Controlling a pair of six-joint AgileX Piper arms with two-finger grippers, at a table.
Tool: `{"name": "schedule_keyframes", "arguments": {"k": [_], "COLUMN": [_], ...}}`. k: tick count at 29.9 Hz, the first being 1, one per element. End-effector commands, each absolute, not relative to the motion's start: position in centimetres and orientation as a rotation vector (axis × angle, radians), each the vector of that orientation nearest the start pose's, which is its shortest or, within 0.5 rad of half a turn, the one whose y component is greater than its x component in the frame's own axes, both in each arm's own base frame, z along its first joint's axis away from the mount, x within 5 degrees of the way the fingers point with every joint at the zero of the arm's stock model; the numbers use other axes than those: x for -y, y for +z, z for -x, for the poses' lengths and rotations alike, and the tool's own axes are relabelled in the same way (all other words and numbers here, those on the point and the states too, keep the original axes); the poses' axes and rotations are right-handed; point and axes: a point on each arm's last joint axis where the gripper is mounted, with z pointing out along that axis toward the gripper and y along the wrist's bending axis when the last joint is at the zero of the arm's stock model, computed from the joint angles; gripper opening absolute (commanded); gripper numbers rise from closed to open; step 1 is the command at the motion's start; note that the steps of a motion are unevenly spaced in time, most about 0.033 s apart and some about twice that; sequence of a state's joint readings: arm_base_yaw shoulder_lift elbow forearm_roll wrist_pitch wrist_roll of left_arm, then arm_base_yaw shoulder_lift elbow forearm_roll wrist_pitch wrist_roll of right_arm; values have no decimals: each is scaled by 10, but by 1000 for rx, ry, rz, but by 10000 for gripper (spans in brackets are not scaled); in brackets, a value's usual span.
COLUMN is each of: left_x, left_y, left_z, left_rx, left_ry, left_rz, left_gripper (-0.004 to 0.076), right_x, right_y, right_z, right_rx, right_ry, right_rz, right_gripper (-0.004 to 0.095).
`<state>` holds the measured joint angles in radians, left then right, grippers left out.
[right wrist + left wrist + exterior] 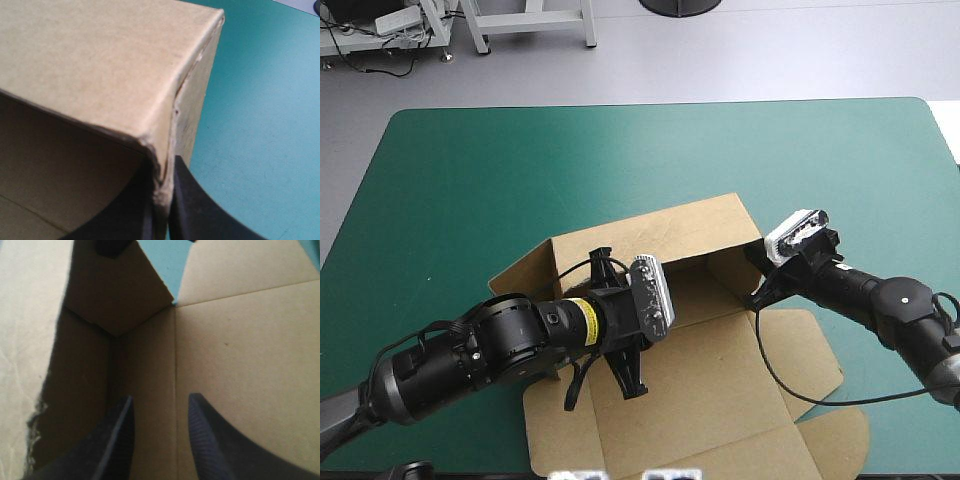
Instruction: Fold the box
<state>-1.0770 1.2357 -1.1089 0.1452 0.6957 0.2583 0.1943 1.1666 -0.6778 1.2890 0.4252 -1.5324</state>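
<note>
The right arm's jaws are clamped on the box [720, 380], gripping its raised wall at the corner toward the table's [450, 160] right edge, one jaw inside and one outside. The left arm's jaws stand apart, holding nothing, high over the box. The step would likely go best (a judgement only) if the right holds that corner upright while the left presses along the crease. The box sits mid-table by the near edge. The teal-green cover [620, 150] lies bare toward the far edge.
</note>
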Motion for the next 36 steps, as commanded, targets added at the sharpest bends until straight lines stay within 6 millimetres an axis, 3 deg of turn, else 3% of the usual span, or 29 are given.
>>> {"name": "schedule_keyframes", "arguments": {"k": [1,6,10,13,18,27,32,36], "left_x": [222,210,199,187,156,87,56,13], "left_y": [386,425,454,468,489,498,493,479], "left_z": [-123,-117,-113,-116,-135,-179,-206,-232], "left_rx": [-1686,-1627,-1675,-1695,-1790,-1929,-1985,-2094], "left_ry": [-361,-417,-428,-327,-37,202,129,95], "left_rz": [-1410,-1318,-1267,-1229,-962,-549,-423,-271], "left_gripper": [260,260,260,270,307,328,328,328], "right_x": [-82,-82,-82,-82,-82,-82,-83,-83], "right_y": [292,292,292,292,290,289,289,289], "right_z": [-227,-227,-227,-227,-226,-225,-224,-224], "right_rx": [-1902,-1902,-1904,-1905,-1923,-1940,-1944,-1944], "right_ry": [389,383,385,387,391,397,415,415], "right_rz": [680,689,688,685,687,690,692,692], "right_gripper": [-22,-22,-24,-24,-24,-24,-24,-24]}}
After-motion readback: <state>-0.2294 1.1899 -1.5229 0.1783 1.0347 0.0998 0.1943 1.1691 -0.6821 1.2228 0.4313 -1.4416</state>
